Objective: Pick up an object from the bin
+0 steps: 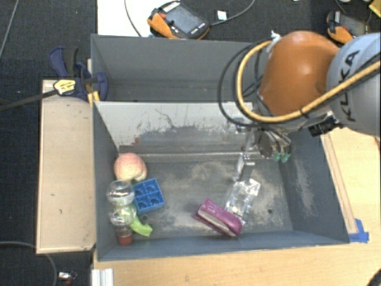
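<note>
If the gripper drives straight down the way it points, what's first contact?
Probably the clear crumpled plastic piece, just ahead of the gripper and next to the purple rectangular block. Depth is unclear; it might instead touch the bare floor of the grey metal bin.

**Open floor was left in the middle and at the right of the grey metal bin [309, 189].**
The left wall was crowded by a pink-and-cream round fruit [130, 167], a blue studded plastic block [147, 195], a clear bottle lying on its side [121, 207] and a small green piece [141, 227]. Toward the front, passage was blocked by a flat purple packet [219, 217], with a crumpled clear plastic piece [243, 196] just beside it.
</note>
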Controlling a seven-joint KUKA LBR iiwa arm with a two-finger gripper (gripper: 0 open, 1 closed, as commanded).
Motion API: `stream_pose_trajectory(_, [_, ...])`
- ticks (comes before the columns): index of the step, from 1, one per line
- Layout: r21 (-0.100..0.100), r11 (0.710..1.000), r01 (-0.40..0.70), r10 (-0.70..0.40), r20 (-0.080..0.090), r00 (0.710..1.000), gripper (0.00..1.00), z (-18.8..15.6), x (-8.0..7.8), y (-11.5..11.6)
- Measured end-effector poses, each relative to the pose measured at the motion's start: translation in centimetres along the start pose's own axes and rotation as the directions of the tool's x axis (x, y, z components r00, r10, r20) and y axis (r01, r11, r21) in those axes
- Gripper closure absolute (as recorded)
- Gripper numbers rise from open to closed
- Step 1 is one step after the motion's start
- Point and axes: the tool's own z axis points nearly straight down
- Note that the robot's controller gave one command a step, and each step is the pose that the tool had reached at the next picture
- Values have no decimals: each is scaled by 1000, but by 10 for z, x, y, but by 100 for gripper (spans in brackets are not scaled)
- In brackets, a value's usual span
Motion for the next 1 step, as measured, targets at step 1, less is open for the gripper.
stream_pose_trajectory(1, [0, 1000, -2, 2, 8, 1000, 0, -5, -1, 0])
